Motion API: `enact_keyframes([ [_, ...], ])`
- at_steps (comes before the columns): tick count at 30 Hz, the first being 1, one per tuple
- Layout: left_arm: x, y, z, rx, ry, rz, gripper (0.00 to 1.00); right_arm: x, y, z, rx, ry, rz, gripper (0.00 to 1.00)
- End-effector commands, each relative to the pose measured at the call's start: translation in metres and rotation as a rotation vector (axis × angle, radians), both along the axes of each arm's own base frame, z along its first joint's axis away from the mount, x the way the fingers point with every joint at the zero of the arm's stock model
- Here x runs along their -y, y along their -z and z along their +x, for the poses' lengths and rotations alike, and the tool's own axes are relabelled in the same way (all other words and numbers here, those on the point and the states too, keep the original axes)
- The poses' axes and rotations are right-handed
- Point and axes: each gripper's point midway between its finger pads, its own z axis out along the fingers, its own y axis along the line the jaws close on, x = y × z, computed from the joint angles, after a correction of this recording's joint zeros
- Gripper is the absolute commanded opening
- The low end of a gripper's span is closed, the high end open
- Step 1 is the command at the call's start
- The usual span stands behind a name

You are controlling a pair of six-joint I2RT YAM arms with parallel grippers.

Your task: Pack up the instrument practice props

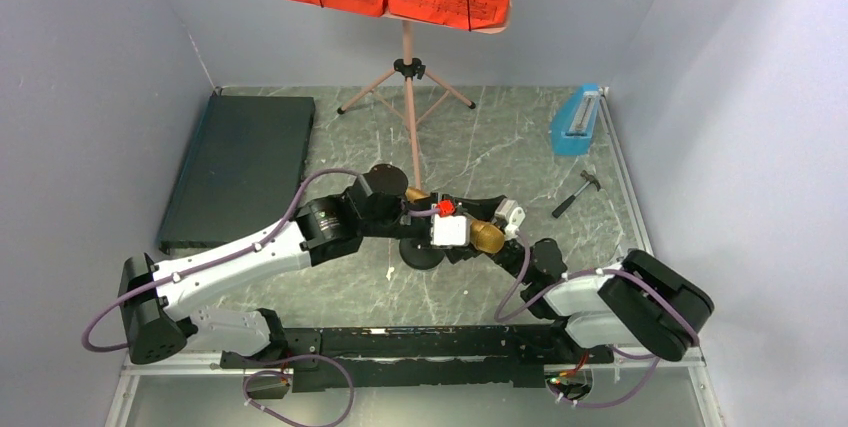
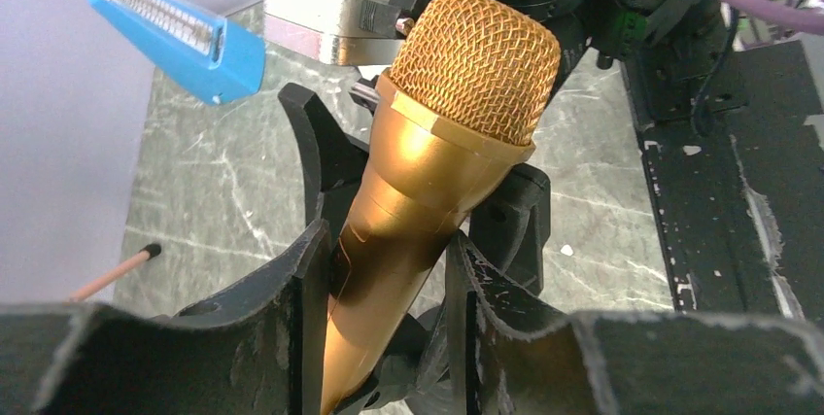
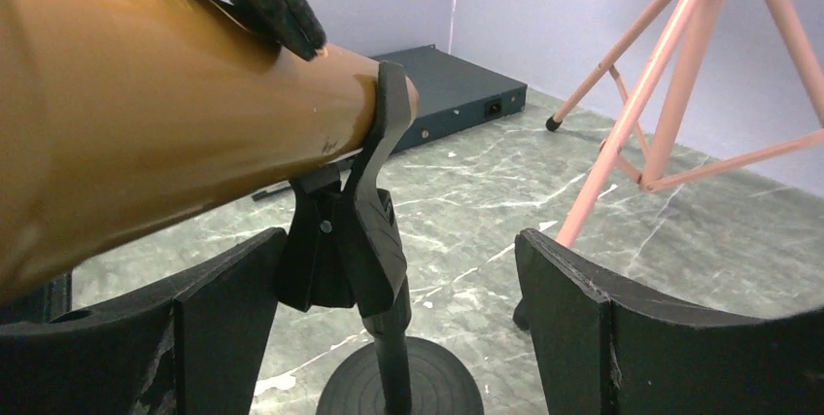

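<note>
While the left hand (image 2: 387, 245) clamps the gold microphone (image 2: 418, 182), head pointing right, the right hand (image 3: 400, 240) gapes wide.

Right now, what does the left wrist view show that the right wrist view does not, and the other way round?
Only the left wrist view shows the blue metronome and the mesh head of the gold microphone. Only the right wrist view shows the dark flat case and the round base of the microphone stand. Both show the microphone's gold body, its black clip, a leg of the pink music stand and the marble table.
</note>
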Motion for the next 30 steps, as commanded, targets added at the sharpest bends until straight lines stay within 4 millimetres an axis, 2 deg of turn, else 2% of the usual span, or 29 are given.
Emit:
enact_keyframes([
  [1, -0.001, -0.018, 0.026, -0.067, -0.216, -0.116, 0.10, 0.005, -0.015, -0.005, 0.132, 0.016, 0.026, 0.89],
  [5, -0.005, -0.023, 0.026, -0.065, -0.231, -0.137, 0.11, 0.014, -0.014, 0.003, 0.114, 0.072, 0.038, 0.91],
  [12, -0.012, -0.025, 0.027, -0.072, -0.261, -0.164, 0.11, 0.042, -0.030, 0.012, 0.114, 0.173, 0.112, 0.93],
  [21, -0.019, -0.034, 0.042, -0.079, -0.374, -0.212, 0.09, 0.033, -0.027, 0.003, 0.119, 0.097, 0.095, 0.90],
  [27, -0.024, -0.033, 0.044, -0.080, -0.402, -0.225, 0.10, 0.041, -0.042, 0.003, 0.171, 0.128, 0.117, 0.94],
  [30, -0.024, -0.033, 0.045, -0.084, -0.406, -0.232, 0.10, 0.052, -0.037, 0.002, 0.143, 0.156, 0.132, 0.95],
])
